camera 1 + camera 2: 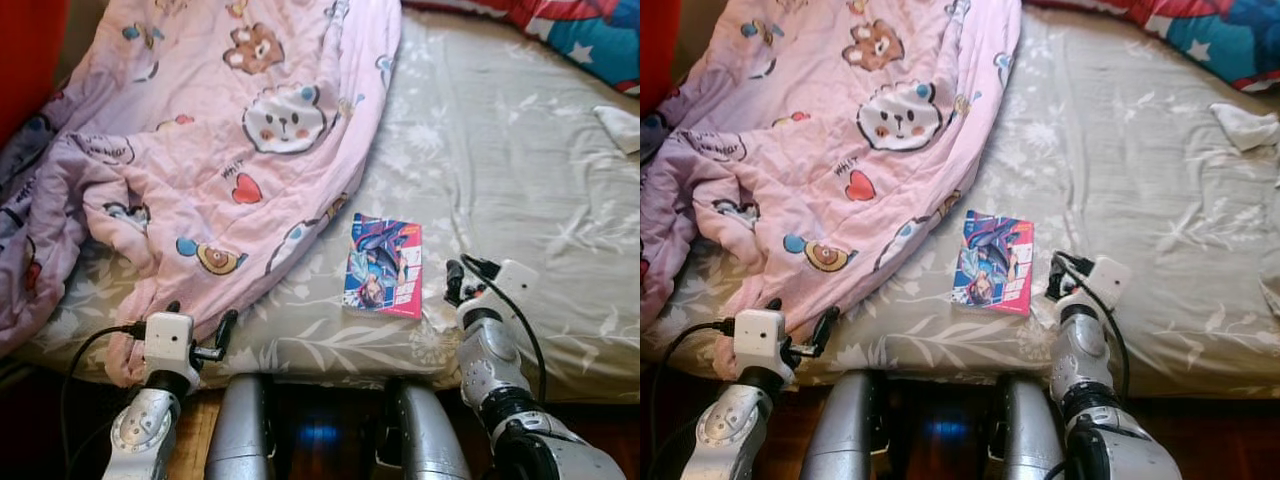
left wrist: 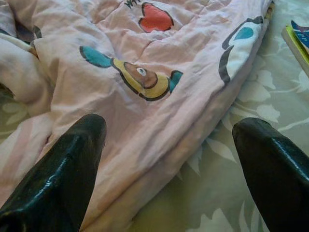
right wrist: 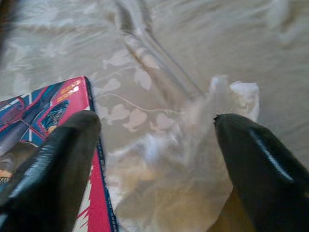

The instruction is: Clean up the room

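Right jaws: the right gripper (image 3: 154,159) has its jaws spread, holding nothing, poised over a crumpled clear wrapper (image 3: 193,159) that lies on the bed sheet (image 1: 500,150) just beside the book (image 1: 383,266).
Left jaws: the left gripper (image 2: 169,174) is also spread and empty, aimed at the hem of the pink quilt (image 1: 220,130) near the bed's front edge.
Task's things: the wrapper sits at the near edge of the bed, to the right of the book; a small white scrap (image 1: 1245,125) lies well apart, toward the far right of the sheet.
Risk, book: one right finger (image 3: 53,164) stands over the book's pink cover, so closing as it stands would likely catch the cover along with the wrapper (or shove the book aside).
Risk, wrapper: it looks thin and slippery; a shallow pinch may gather sheet fabric or let it slide out.
Risk, quilt: the left jaws sit close to the hem and could snag it if the arm moves forward.
Risk, edge: a nudge outward could push the wrapper off the bed.
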### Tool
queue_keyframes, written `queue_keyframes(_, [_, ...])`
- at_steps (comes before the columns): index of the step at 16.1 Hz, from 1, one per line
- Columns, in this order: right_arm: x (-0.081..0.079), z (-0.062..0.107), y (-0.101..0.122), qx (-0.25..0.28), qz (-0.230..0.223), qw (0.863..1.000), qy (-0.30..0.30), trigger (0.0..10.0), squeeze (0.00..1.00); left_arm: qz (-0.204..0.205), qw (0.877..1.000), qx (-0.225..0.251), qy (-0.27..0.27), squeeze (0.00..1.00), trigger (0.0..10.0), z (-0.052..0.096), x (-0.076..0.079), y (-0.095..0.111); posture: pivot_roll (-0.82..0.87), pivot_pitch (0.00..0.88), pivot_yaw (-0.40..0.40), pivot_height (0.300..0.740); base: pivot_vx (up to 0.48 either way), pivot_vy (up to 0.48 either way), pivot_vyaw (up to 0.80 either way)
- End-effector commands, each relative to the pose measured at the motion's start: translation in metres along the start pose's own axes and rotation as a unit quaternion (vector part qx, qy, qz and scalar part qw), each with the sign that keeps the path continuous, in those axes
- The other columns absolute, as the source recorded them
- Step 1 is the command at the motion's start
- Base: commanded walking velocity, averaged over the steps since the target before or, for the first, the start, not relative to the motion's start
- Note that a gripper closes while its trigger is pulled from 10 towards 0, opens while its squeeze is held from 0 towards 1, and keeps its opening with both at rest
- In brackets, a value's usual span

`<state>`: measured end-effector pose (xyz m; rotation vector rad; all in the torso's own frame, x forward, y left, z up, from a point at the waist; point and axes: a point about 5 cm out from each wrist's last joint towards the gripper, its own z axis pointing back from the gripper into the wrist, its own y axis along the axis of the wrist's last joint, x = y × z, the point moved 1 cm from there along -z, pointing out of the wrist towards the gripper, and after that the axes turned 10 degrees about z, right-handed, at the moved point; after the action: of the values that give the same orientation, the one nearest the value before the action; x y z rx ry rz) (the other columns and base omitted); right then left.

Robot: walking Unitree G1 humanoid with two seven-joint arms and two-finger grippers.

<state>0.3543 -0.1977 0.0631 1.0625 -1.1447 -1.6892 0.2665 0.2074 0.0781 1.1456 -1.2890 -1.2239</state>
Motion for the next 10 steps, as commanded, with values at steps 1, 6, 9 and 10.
queue_keyframes(1, [0.0037, 0.0017, -0.0088, -0.022, -0.012, 1.000, -0.008, 10.0, 1.00, -0.004, 1.000, -0.018, 0.000, 0.00, 10.0, 0.0065, -0.0017, -0.0059, 0.21, 0.365, -0.008, 0.609, 0.000, 0.000, 0.00])
queue_keyframes(6, [0.0077, 0.0010, -0.0118, -0.043, -0.042, 0.998, -0.033, 10.0, 0.00, -0.005, 1.000, -0.028, -0.007, 0.00, 10.0, 0.0101, 0.0015, -0.0085, 0.22, 0.373, -0.008, 0.609, 0.000, 0.000, 0.00])
queue_keyframes(9, [0.0080, 0.0020, -0.0171, -0.060, -0.046, 0.996, -0.037, 10.0, 0.00, -0.006, 0.999, -0.031, -0.009, 0.00, 10.0, 0.0128, 0.0019, -0.0094, 0.22, 0.378, -0.011, 0.609, 0.000, 0.000, 0.00])
queue_keyframes(10, [0.0077, 0.0020, -0.0174, -0.062, -0.046, 0.996, -0.036, 10.0, 0.00, -0.007, 0.999, -0.032, -0.009, 0.00, 10.0, 0.0136, 0.0020, -0.0098, 0.22, 0.378, -0.014, 0.609, 0.000, 0.000, 0.00])
